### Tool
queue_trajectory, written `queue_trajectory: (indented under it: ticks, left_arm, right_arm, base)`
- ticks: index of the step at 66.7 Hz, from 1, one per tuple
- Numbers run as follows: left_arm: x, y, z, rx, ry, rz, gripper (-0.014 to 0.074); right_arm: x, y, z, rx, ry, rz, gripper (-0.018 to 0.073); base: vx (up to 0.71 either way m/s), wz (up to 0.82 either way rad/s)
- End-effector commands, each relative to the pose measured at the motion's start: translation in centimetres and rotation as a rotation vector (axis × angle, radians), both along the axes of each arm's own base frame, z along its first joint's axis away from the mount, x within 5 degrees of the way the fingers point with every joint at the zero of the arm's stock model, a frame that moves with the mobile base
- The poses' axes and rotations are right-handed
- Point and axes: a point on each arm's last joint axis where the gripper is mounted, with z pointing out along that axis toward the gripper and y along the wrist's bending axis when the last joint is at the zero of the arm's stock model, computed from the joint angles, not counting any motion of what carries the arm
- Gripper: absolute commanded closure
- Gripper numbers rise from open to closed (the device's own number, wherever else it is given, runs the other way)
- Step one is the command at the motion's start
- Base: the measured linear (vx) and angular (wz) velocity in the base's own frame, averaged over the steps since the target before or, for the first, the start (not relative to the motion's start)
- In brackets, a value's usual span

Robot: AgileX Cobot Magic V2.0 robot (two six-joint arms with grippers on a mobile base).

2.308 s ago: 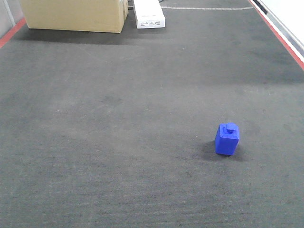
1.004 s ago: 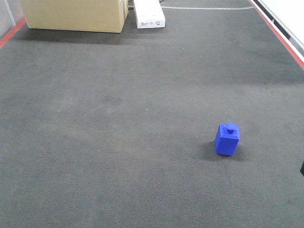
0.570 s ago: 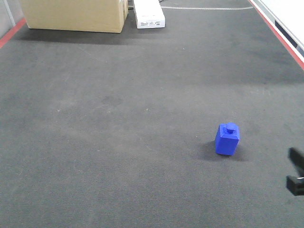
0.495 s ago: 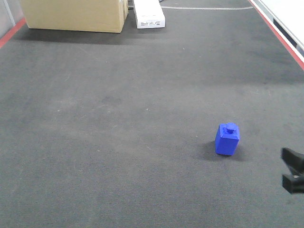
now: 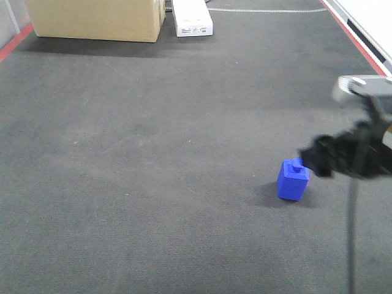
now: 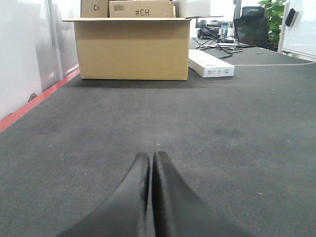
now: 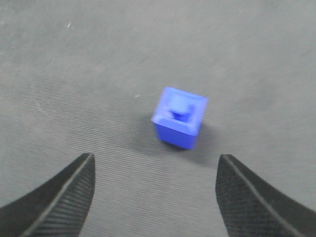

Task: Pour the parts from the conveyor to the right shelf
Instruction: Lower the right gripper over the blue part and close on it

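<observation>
One small bright-blue part (image 5: 293, 179), a cube with a round stud on top, stands upright on the dark grey conveyor (image 5: 153, 153). My right gripper (image 5: 313, 160) hangs blurred just right of and above it, not touching. In the right wrist view the part (image 7: 180, 117) lies ahead of the right gripper (image 7: 155, 158), which is open wide with nothing between its fingers. My left gripper (image 6: 151, 155) is shut and empty, high over the conveyor (image 6: 237, 128). The right shelf is out of view.
A large cardboard box (image 5: 95, 18) and a flat white box (image 5: 192, 18) stand at the belt's far end, and both also show in the left wrist view: cardboard box (image 6: 131, 47), white box (image 6: 211, 65). Red strips (image 5: 361, 46) edge the belt.
My right arm has come in from the lower right edge and moved up and left until it is beside the blue part. The part has stayed in place.
</observation>
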Motion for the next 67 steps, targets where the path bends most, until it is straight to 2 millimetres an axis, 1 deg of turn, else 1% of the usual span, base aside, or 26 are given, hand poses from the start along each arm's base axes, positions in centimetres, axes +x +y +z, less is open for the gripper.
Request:
queue_trajectory:
  ticks: [1, 5, 13, 22, 29, 42, 55, 67]
  left_arm:
    - [-0.2, 0.0, 1.5, -0.013, -0.103, -0.006, 0.0603]
    - [-0.2, 0.0, 1.5, -0.013, -0.103, -0.006, 0.0603]
    - [-0.2, 0.0, 1.5, -0.013, -0.103, -0.006, 0.0603]
    - [-0.2, 0.0, 1.5, -0.013, -0.103, -0.006, 0.0603]
    - [-0.2, 0.0, 1.5, -0.013, -0.103, -0.006, 0.0603]
    - [-0.2, 0.0, 1.5, -0.013, -0.103, -0.006, 0.0603]
    - [-0.2, 0.0, 1.5, -0.013, -0.103, -0.006, 0.0603]
    - [-0.2, 0.0, 1.5, -0.013, -0.103, -0.006, 0.0603]
  right_arm:
    - [2.6, 0.6, 1.1, 0.014, 0.03, -0.047, 0.0054]
    - [3.9, 0.8, 1.0, 0.007, 0.086, -0.069, 0.0054]
    - [6.3, 1.2, 0.1, -0.02, 0.191, -0.092, 0.0054]
    - [8.5, 1.5, -0.6, -0.039, 0.266, -0.126, 0.0054]
    - [9.7, 1.7, -1.0, -0.043, 0.305, -0.143, 0.0054]
    - [11.2, 2.1, -1.7, -0.039, 0.346, -0.172, 0.0054]
    - [11.9, 0.7, -2.8, -0.03, 0.388, -0.237, 0.0054]
    - [12.2, 0.7, -3.4, -0.036, 0.395, -0.208, 0.0054]
  base:
    - [0.0, 0.0]
    - [0.0, 0.0]
    - [0.0, 0.0]
    - [0.0, 0.0]
    - [0.0, 0.0]
    - [0.0, 0.0]
    - [0.0, 0.0]
    - [0.0, 0.0]
